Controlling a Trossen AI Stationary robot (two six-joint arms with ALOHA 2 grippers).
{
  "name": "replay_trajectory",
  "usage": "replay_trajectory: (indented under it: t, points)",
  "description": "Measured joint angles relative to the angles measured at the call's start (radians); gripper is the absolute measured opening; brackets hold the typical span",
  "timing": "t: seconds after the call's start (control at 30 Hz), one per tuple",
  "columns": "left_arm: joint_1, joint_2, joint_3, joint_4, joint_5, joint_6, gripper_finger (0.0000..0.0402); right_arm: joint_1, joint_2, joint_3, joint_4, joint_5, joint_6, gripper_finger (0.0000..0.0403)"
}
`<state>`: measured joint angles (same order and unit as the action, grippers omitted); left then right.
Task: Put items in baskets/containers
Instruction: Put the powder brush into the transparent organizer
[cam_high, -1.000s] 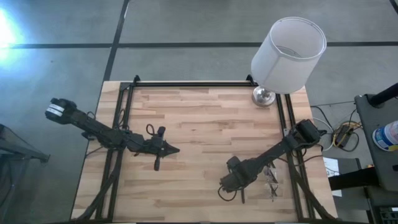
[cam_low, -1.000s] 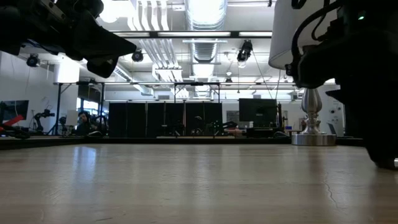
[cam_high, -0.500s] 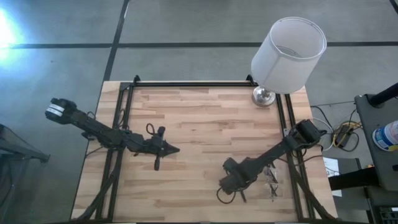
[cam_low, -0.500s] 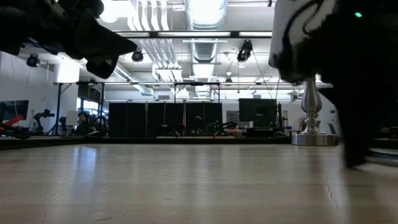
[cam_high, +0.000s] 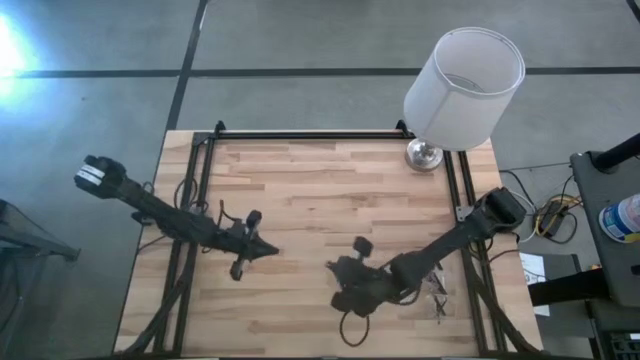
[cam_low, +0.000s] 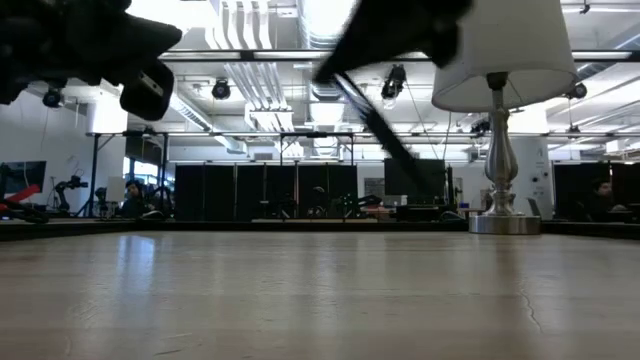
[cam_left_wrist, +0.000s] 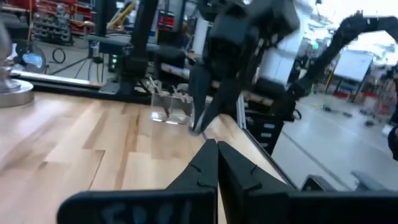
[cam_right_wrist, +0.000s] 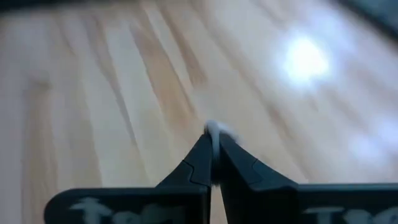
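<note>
clear tray (cam_high: 434, 291): sitting near the bench's right edge, by the right rail; see-through, so barely showing from above. In the left wrist view (cam_left_wrist: 172, 107) it is reading as a small clear box standing on the wood beyond the right arm.
brushes (cam_high: 436, 297): a few thin dark sticks are lying at the tray, crossing each other; can't tell how many, or whether they are inside it or beside it. Tips too small to make out.
right tool (cam_high: 340, 302): held well above the bench's front-middle, well left of the tray; fingers pressed together. Right wrist view (cam_right_wrist: 212, 154) is showing the two dark fingers meeting in a point, w/ a small pale blob at the tip; too blurred to say whether that is sth pinched or just glare. Nothing else visible between them.
right arm: reaching diagonally from its base at the right rail toward the front-middle; partly covering the tray area from above.
left tool (cam_high: 262, 250): hovering over the bench's left-centre, fingers pressed together, holding nothing visible; well apart from the tray. Own view (cam_left_wrist: 216, 163) is showing the closed fingertips pointing at the right arm.
lamp (cam_high: 463, 75): standing at the far right corner, round metal base showing just below its white shade from above.
bench (cam_high: 320, 190): bare light wood otherwise.
low view: both arms showing only as dark, cut-off shapes at the top; tray and brushes not in sight there.
</note>
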<state>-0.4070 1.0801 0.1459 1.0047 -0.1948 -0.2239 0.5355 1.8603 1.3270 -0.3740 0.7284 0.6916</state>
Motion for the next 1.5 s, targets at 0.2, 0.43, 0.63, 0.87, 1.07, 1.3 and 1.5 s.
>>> replay_trajectory:
  t: [0.2, 0.43, 0.63, 0.87, 1.07, 1.3, 1.5]
  points:
    - [-0.081, 0.064, 0.068, -0.034, -0.103, 0.041, 0.0041, -0.049, 0.000, -0.022, 0.433, 0.059, -0.396, 0.0009]
    - [-0.114, 0.189, 0.165, -0.032, -0.120, 0.047, 0.0082, -0.057, 0.000, -0.026, 0.861, 0.056, -0.744, 0.0009]
    - [-0.115, 0.283, 0.239, -0.006, -0.122, 0.047, 0.0087, -0.060, 0.000, -0.027, 0.945, -0.014, -0.788, 0.0009]
    - [-0.116, 0.366, 0.296, 0.023, -0.084, 0.036, 0.0087, -0.057, 0.002, -0.028, 0.965, 0.003, -0.812, 0.0008]
    - [-0.118, 0.389, 0.319, 0.061, -0.084, 0.038, 0.0087, -0.055, 0.002, -0.028, 0.979, 0.005, -0.824, 0.0008]
    - [-0.119, 0.391, 0.312, 0.054, -0.133, 0.052, 0.0050, -0.054, 0.002, -0.028, 0.979, 0.004, -0.816, 0.0011]
    - [-0.118, 0.391, 0.308, 0.031, -0.169, 0.079, 0.0030, -0.039, -0.001, -0.028, 0.949, 0.089, -0.855, 0.0056]
